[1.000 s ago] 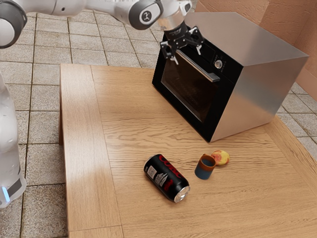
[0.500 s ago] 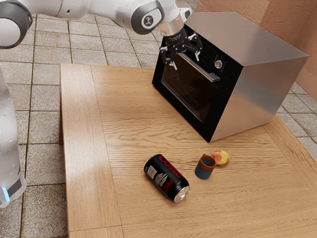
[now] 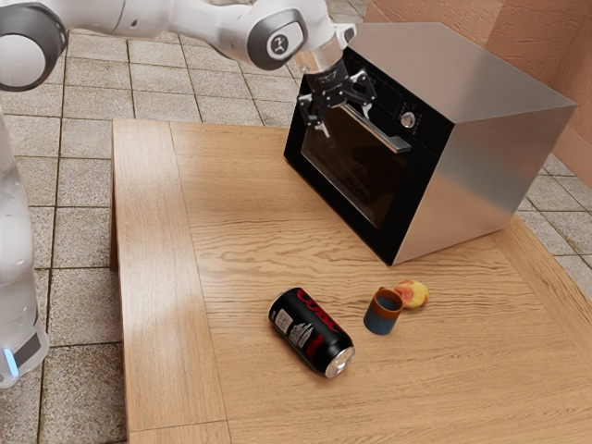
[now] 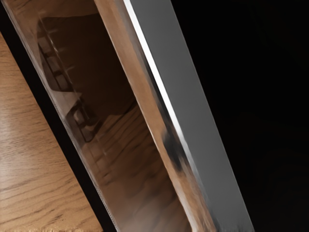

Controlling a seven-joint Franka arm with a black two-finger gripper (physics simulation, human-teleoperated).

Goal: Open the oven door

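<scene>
So, going left to right in the exterior view: the white arm (image 3: 217, 28) reaches in from the upper left, over the wooden table (image 3: 153, 277). A black soda can (image 3: 312, 331) is lying on its side down front, well apart from the action.

Next along is the gripper (image 3: 346, 121), up at the oven front. Its two fingers are spread wide apart, and I don't see it clamped on anything. It's at the far-left end of the metal handle (image 3: 375, 128), but can't tell if either finger is actually touching the bar. The wrist view has that handle running close in front of the camera, door glass beside it.

The door (image 3: 351, 180) itself looks shut, handle across its upper part. I'd call this step lining up for the grab. Next move, imo: get one finger on each side of the bar, close up, then pull away from the oven and swing down. Closing too soon could miss the bar or slip off its end.

Further right there's a small mug (image 3: 383, 313) beside a yellow-red fruit (image 3: 413, 294), then the knob (image 3: 408, 120) and the steel oven body (image 3: 499, 148).
</scene>
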